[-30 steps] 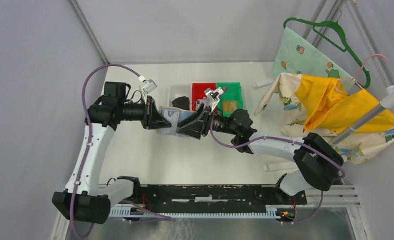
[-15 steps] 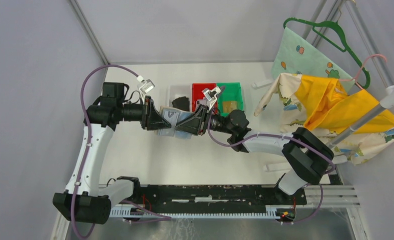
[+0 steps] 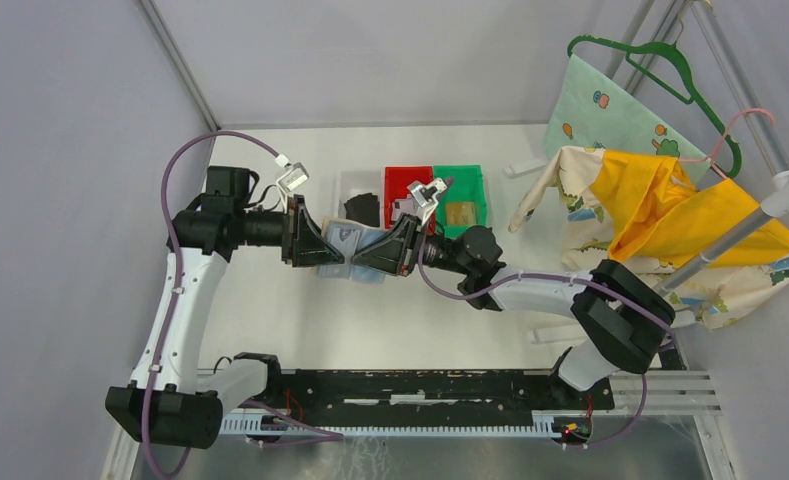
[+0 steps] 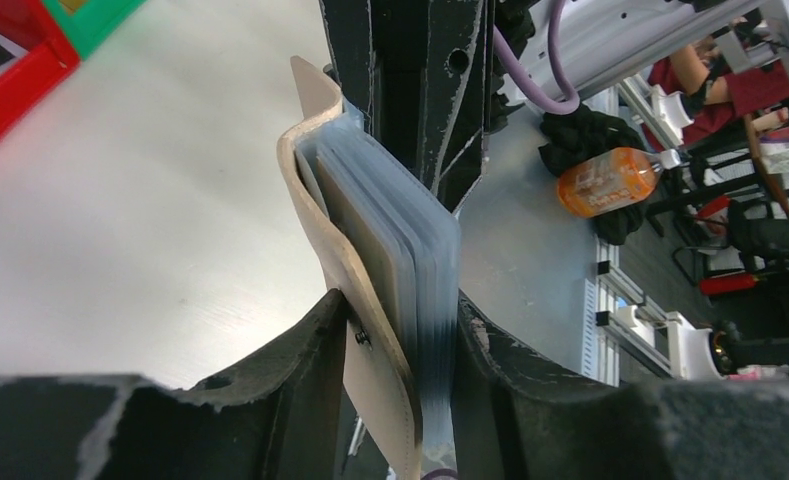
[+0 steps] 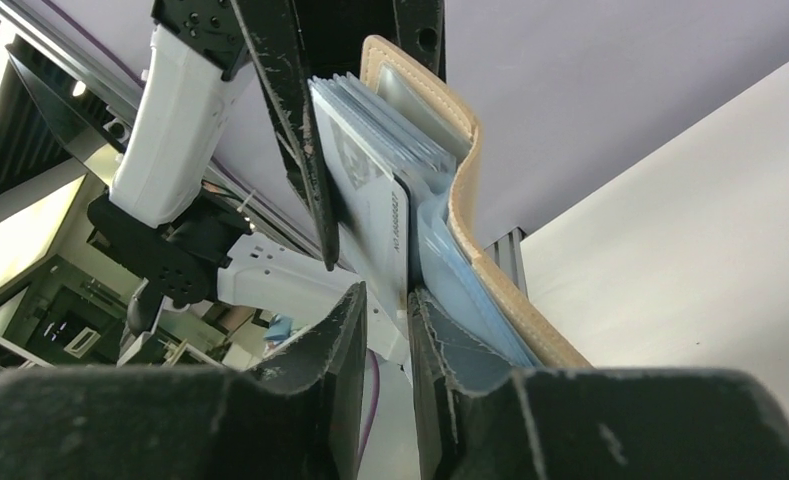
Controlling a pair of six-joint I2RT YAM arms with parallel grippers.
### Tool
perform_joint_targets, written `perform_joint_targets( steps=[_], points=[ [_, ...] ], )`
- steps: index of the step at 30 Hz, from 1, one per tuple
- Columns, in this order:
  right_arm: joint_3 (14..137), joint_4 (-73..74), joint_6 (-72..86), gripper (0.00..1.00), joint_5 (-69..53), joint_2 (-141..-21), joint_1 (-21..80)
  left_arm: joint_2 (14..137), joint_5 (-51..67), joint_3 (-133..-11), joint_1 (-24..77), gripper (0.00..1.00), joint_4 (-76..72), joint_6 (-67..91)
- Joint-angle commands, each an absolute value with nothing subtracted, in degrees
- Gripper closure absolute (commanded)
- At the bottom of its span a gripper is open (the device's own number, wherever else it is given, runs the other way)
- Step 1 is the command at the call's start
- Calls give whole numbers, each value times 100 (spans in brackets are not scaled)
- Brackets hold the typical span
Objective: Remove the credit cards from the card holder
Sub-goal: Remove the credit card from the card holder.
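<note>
The beige card holder hangs above the table between my two grippers. My left gripper is shut on its beige cover and the stack of clear sleeves, with a finger on each side. My right gripper faces it from the right. In the right wrist view its jaws are nearly together, and the lower edge of a silvery-grey credit card sits between the tips. The card sticks out of the sleeves beside the cover.
Three bins stand behind the grippers: a white one holding a black card, a red one, and a green one holding a gold-tan card. Yellow and patterned cloths hang on a rack at the right.
Both grippers and the card holder stayed about where they were. The right arm's elbow swung and the left wrist turned slightly. The right gripper's jaws closed further and the left's opened a little.
</note>
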State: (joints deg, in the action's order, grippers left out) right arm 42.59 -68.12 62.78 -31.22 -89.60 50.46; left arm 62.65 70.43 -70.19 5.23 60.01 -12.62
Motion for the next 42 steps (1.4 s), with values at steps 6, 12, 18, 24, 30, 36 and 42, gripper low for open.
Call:
perform_joint_targets(
  steps=[6, 12, 18, 24, 30, 36, 42],
  points=[
    [3920, -6904, 5971, 59, -2512, -8393, 5106, 6565, 8356, -7548, 670, 74, 7460, -2564],
    [3955, -6472, 5674, 53, -2146, -8303, 5291, 6616, 8350, -7799, 671, 85, 7672, -2655],
    [4052, -6429, 5636, 53, -1758, -8407, 5461, 6531, 8119, -7938, 671, 89, 7544, -2242],
    [4280, -6013, 5273, 56, -1602, -8313, 5535, 5922, 6987, -7248, 668, 98, 5372, 179],
    [4210, -6280, 5363, 63, -1633, -8363, 5552, 5844, 7316, -7089, 677, 98, 4998, 540],
    [4331, -6709, 5622, 69, -1808, -8619, 5560, 5857, 7348, -6978, 677, 86, 5002, 530],
    [4325, -7082, 5905, 79, -1865, -8823, 5555, 5938, 7360, -6908, 681, 80, 4860, 704]
  ],
)
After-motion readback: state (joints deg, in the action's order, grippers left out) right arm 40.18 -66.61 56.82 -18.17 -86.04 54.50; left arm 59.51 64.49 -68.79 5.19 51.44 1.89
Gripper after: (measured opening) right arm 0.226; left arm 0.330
